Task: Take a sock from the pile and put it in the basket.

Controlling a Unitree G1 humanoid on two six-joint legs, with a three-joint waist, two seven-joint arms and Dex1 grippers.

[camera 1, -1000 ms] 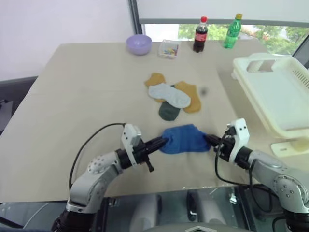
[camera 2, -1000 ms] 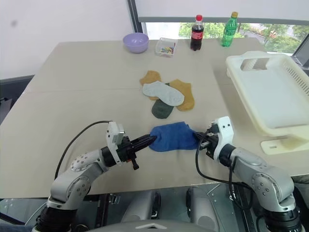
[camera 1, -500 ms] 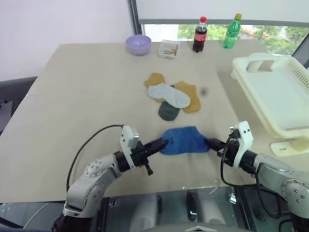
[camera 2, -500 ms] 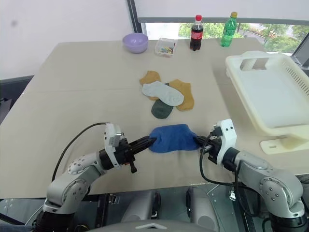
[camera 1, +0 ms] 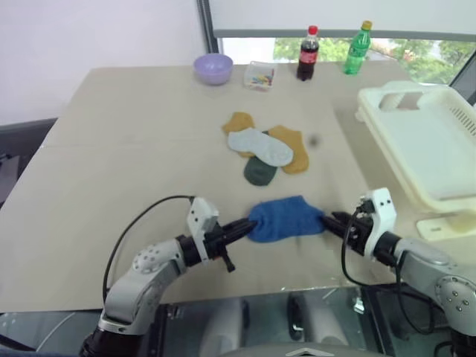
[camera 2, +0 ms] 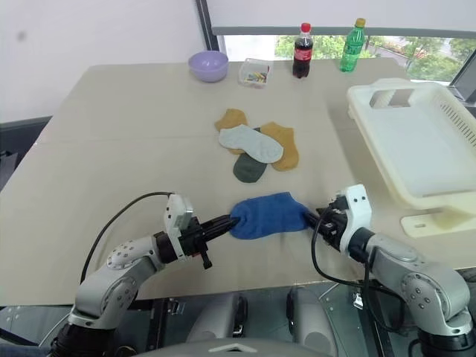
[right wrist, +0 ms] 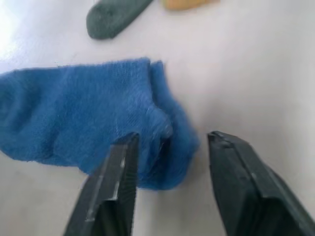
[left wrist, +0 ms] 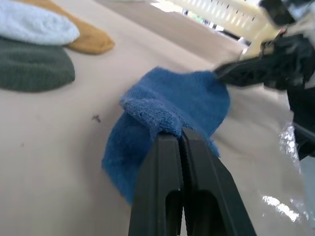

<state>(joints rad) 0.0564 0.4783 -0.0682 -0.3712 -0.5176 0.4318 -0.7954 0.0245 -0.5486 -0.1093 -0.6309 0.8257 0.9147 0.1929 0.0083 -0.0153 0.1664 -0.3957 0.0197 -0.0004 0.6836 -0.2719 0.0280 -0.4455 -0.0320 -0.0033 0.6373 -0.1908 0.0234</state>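
A royal blue sock (camera 1: 286, 218) lies on the table near the front edge, apart from the pile (camera 1: 265, 149) of mustard, grey and dark green socks. My left gripper (left wrist: 179, 133) is shut on a fold at the sock's left end (camera 2: 239, 220). My right gripper (right wrist: 172, 140) is open, its fingers (right wrist: 120, 167) standing on either side of the sock's right end without pinching it; it also shows in the head view (camera 1: 329, 219). The cream-white basket (camera 1: 435, 149) stands at the table's right side, beyond the right arm.
A lilac bowl (camera 1: 213, 68), a small clear box of coloured bits (camera 1: 260, 75), a cola bottle (camera 1: 309, 53) and a green bottle (camera 1: 358, 48) stand along the far edge. The table's front edge (camera 1: 245, 286) runs just below both arms.
My right gripper has opened and let go of the blue sock's right end. My left gripper stays shut on the left end.
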